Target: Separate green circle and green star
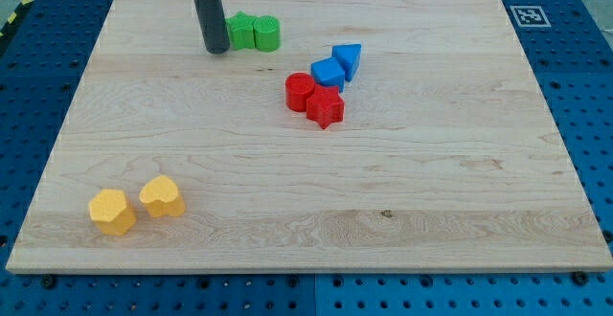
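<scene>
**Tip beside the green pair at the far edge of the board**

My tip (216, 52), the lower end of a straight dark rod, rests on the pale wooden board (306, 211) at the far side, just left of the green star-shaped block (239, 32) and touching it or nearly so. The green circular block (267, 33) sits directly right of the star, the two in contact. There are no jaws; the arm ends in the rod alone.

Right of centre, a red cylindrical block (300, 92) touches a red star-shaped block (326, 107). Just beyond them lie a blue cube-like block (328, 72) and a blue triangular block (348, 59), touching. Near left, two yellow blocks (113, 211) (162, 196) lie side by side; shapes uncertain.
</scene>
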### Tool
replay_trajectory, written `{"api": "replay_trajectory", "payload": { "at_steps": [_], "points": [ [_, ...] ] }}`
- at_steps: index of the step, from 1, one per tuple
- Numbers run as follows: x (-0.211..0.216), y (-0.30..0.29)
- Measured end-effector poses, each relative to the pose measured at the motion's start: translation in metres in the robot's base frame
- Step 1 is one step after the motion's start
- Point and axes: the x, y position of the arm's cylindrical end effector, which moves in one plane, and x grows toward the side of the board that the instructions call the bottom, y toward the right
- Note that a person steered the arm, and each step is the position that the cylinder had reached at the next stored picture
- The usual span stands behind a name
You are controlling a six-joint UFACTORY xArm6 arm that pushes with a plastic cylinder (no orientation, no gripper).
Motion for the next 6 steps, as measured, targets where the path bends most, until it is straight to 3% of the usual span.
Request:
{"api": "replay_trajectory", "payload": {
  "at_steps": [2, 6],
  "points": [
    [-0.002, 0.024],
    [-0.029, 0.159]
  ]
}}
